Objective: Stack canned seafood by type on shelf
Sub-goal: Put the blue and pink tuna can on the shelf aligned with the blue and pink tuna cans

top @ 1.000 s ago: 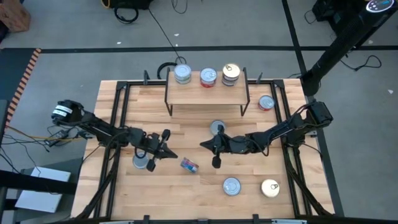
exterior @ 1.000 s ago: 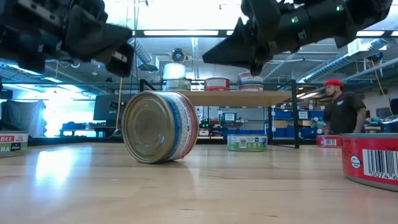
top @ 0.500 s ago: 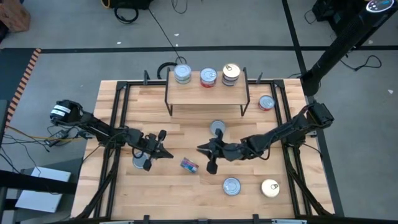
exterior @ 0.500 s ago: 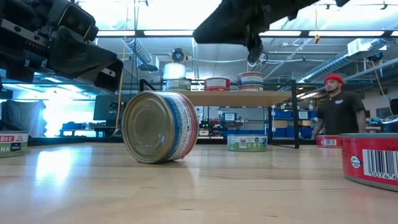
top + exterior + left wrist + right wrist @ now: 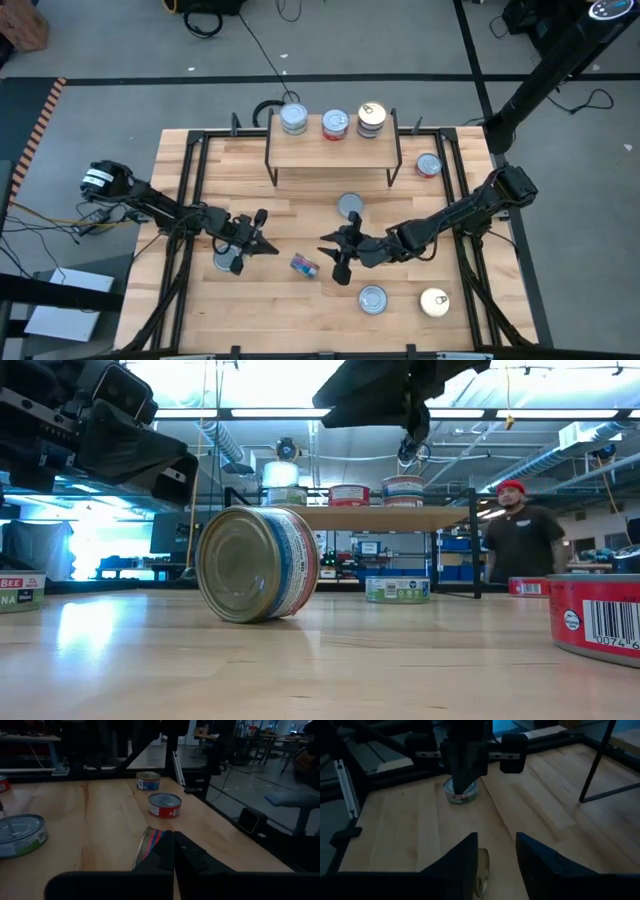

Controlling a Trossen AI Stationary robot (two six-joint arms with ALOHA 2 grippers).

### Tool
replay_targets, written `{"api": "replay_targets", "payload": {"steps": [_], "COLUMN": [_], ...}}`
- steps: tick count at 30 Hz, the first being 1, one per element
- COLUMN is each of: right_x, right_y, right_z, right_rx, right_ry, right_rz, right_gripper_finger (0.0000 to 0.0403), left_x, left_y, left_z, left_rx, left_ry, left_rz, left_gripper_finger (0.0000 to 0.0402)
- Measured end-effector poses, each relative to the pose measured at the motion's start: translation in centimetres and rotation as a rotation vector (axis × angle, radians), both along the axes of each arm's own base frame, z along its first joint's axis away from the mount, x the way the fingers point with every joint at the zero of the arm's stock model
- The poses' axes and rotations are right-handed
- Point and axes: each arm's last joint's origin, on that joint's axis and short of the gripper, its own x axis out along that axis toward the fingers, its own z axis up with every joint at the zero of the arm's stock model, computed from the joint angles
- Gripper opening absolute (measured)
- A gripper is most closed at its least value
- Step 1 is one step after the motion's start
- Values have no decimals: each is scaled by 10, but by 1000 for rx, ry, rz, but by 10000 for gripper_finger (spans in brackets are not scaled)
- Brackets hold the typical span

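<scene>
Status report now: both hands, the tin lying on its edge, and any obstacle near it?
Left hand shut, empty, beside the tin. Right hand open over the small round red-and-blue-labelled tin on edge. Nothing blocks it.

Beyond my table I note a grey floor (image 5: pixel 120 40) crossed by dark tape lines, with black cables (image 5: pixel 255 45) at upper centre. Long ceiling light strips (image 5: pixel 300 412) glare overhead. A person in a red cap (image 5: pixel 520 540) stands right, before blue shelving (image 5: pixel 455 555).
</scene>
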Motion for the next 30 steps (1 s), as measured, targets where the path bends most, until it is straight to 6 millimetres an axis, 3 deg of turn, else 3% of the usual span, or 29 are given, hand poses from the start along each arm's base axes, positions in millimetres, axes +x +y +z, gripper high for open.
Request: {"api": "replay_targets", "payload": {"steps": [7, 12, 21, 30], "right_x": [6, 30, 75, 98], "right_y": [3, 14, 42, 53], "right_z": [10, -8, -15, -9], "right_rx": [4, 25, -3, 8], "right_ry": [16, 90, 325, 510], "right_rz": [-58, -71, -109, -181], "right_gripper_finger": [204, 237, 272, 292], "left_x": [0, 0, 0, 0], "left_y": [0, 1, 1, 1], "left_z": [-1, -2, -3, -5], "left_rx": [11, 14, 39, 43], "left_ry": [10, 20, 23, 38], "left_rz": [17, 19, 23, 23], "left_gripper_finger": [5, 5, 5, 5]}}
